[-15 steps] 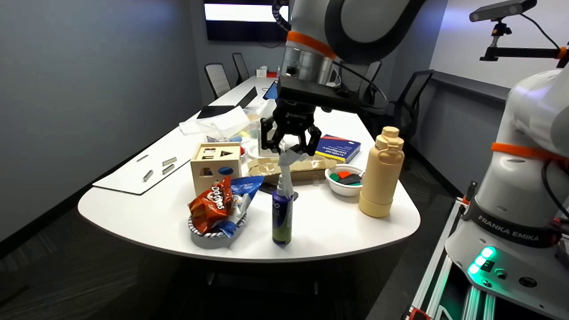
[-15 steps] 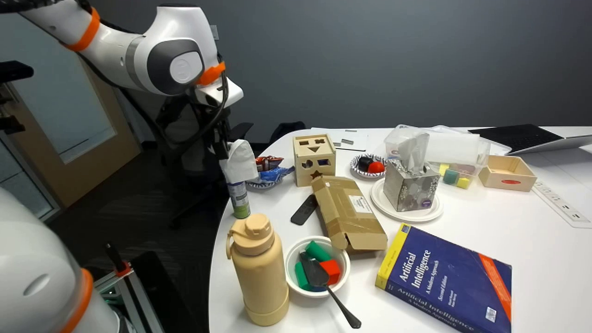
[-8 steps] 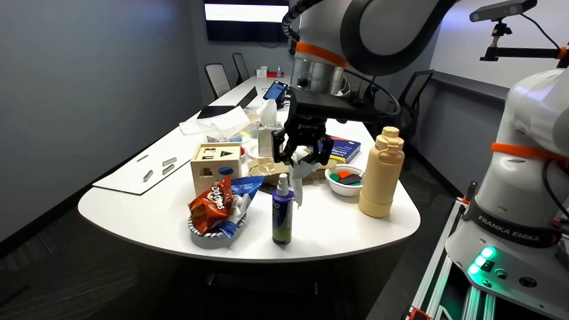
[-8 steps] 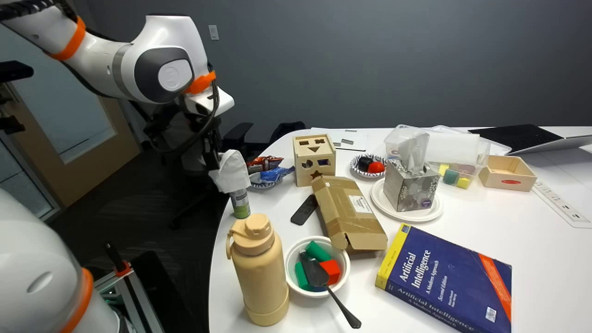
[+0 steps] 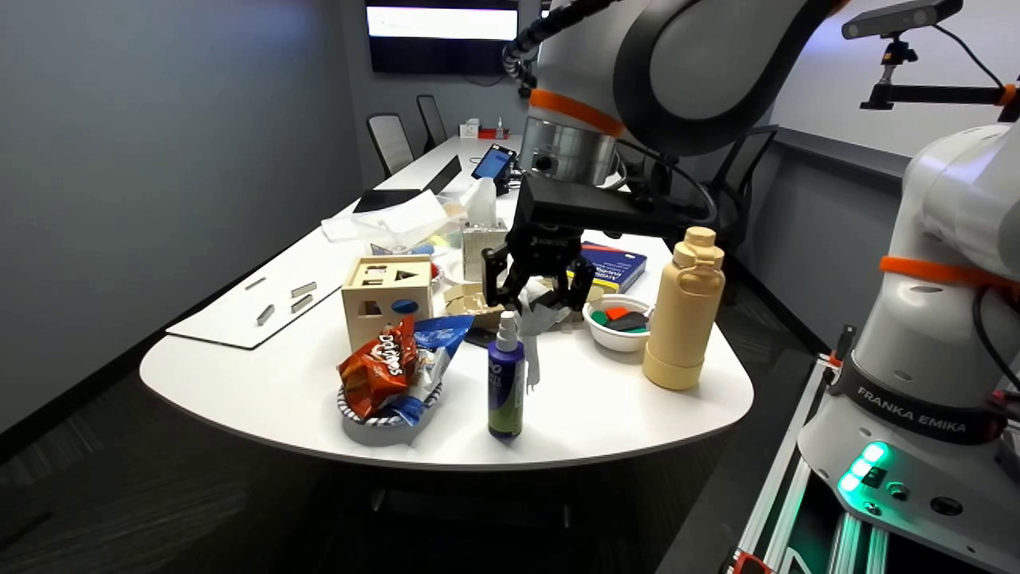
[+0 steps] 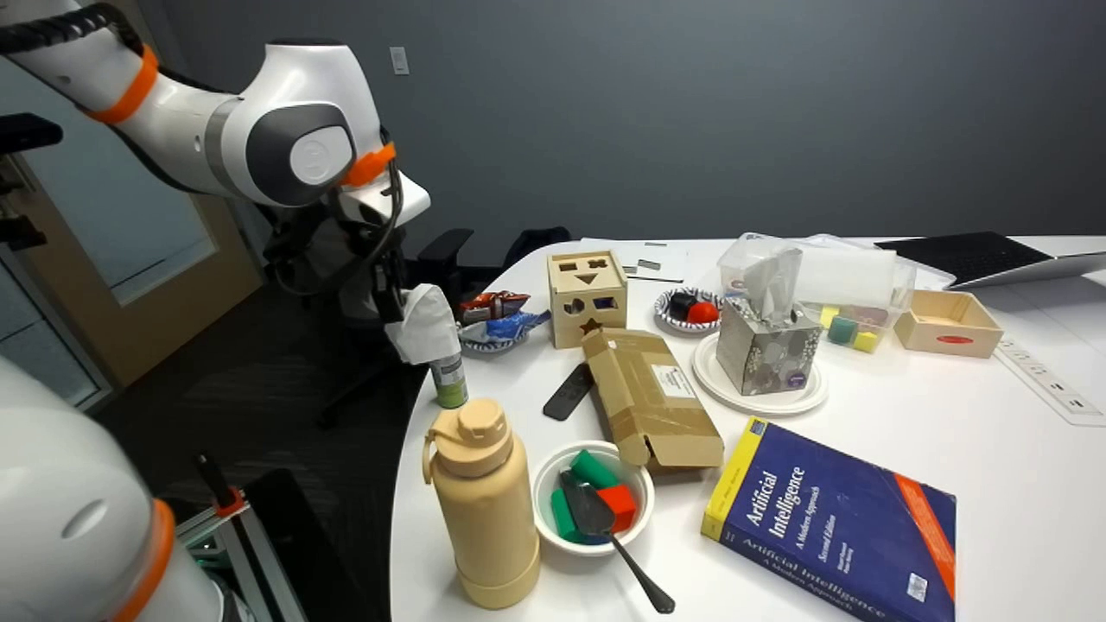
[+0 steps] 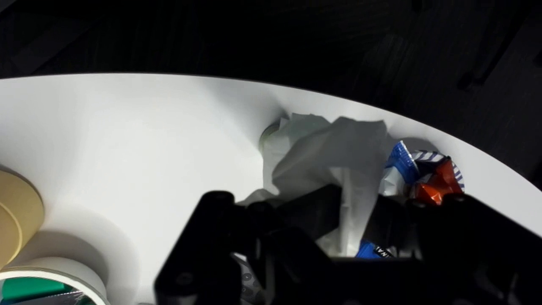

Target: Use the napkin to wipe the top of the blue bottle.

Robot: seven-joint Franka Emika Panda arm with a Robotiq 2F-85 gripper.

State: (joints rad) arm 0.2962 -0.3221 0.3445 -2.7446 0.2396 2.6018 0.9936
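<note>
The blue bottle (image 5: 504,387) stands upright near the table's rounded edge, its pale spray top uncovered in an exterior view. My gripper (image 5: 532,299) is shut on the napkin (image 5: 535,327), which hangs down just behind and beside the bottle's top. In an exterior view the napkin (image 6: 428,326) hides the upper part of the bottle (image 6: 449,380). In the wrist view the napkin (image 7: 334,152) passes between the fingers (image 7: 357,207) and covers most of the bottle. I cannot tell whether napkin and bottle touch.
Snack bags (image 5: 390,367) lie in a small bowl by the wooden shape box (image 5: 374,319). A tan bottle (image 6: 484,518) and a white bowl (image 6: 544,523) with blocks stand close by. A cardboard box (image 6: 652,406), tissue box (image 6: 769,358) and thick book (image 6: 838,527) lie farther along.
My gripper and the napkin have moved off the bottle's top, right and down in an exterior view. The spray top, partly covered a second ago, now shows. The bottle has not moved.
</note>
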